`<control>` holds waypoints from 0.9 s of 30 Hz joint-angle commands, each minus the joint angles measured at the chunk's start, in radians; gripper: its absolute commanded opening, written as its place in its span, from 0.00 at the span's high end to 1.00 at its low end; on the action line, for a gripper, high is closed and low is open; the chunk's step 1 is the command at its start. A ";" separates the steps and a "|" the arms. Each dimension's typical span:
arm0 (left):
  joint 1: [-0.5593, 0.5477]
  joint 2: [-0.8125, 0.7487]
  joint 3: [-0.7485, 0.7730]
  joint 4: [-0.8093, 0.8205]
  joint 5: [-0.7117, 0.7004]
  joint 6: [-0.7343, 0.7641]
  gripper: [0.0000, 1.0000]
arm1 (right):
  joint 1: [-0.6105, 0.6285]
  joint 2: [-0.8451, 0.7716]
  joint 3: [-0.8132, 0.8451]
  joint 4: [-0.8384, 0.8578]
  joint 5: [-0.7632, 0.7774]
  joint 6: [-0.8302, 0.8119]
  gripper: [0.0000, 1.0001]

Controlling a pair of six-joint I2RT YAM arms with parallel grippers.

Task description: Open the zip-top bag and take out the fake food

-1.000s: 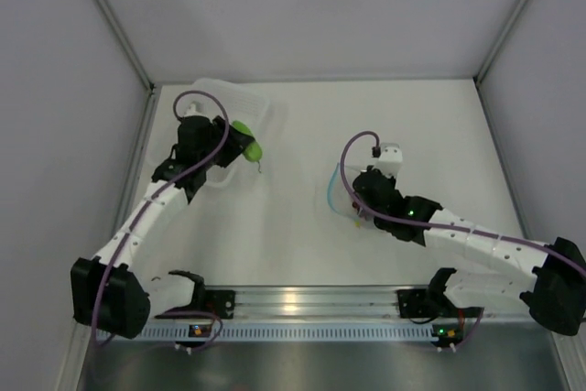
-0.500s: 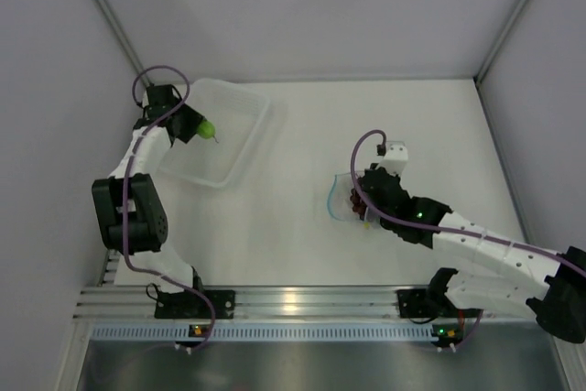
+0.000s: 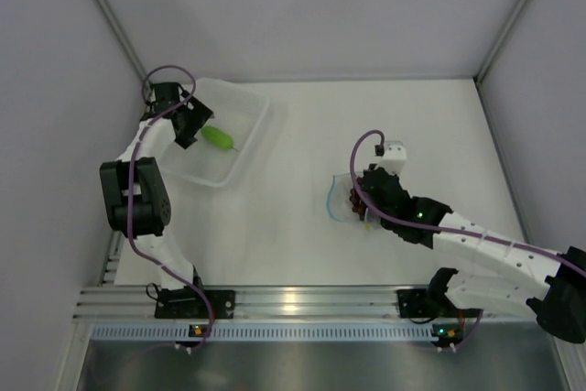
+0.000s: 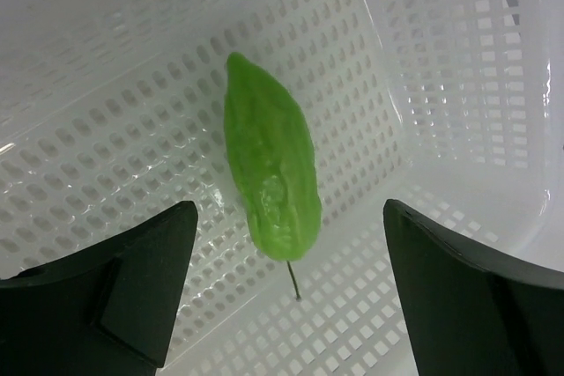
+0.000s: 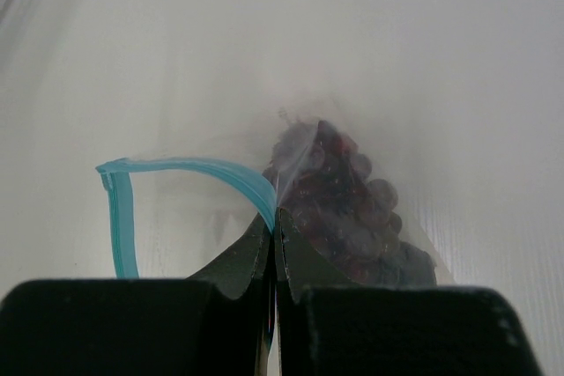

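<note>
One fake-food piece out, one in view inside. Small clear crinkly zip-top bag (image 3: 338,193) held up right of the desk's middle, mouth gaping toward the left edge, light blue zip strip (image 5: 185,166) running roughly near-to-far. Dark red-purple grape bunch (image 5: 345,204) lodged inside, just behind the strip. Right gripper (image 5: 274,235) pinched together on the bag's upper lip, directly beside the grapes; nearest, but occupied as the holder. Bright green oblong piece (image 4: 269,173) lying loose on the floor of the rigid translucent perforated tub (image 3: 255,109) at the far left corner, under the left gripper (image 3: 192,124), fingers spread wide, touching nothing. Small dark lump not made out. Judged: grapes best reached through the left-facing mouth, from the left arm's side, though well apart at present.
</note>
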 commanded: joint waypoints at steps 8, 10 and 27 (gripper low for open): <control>-0.005 -0.140 0.025 0.005 0.143 0.021 0.09 | -0.013 -0.004 0.056 0.031 -0.028 -0.011 1.00; -0.044 -0.200 0.004 0.009 0.143 0.037 0.09 | -0.013 -0.009 0.057 0.036 -0.047 -0.029 1.00; -0.718 -0.625 -0.280 0.131 0.114 -0.025 0.32 | -0.169 -0.097 -0.016 -0.004 -0.291 -0.057 1.00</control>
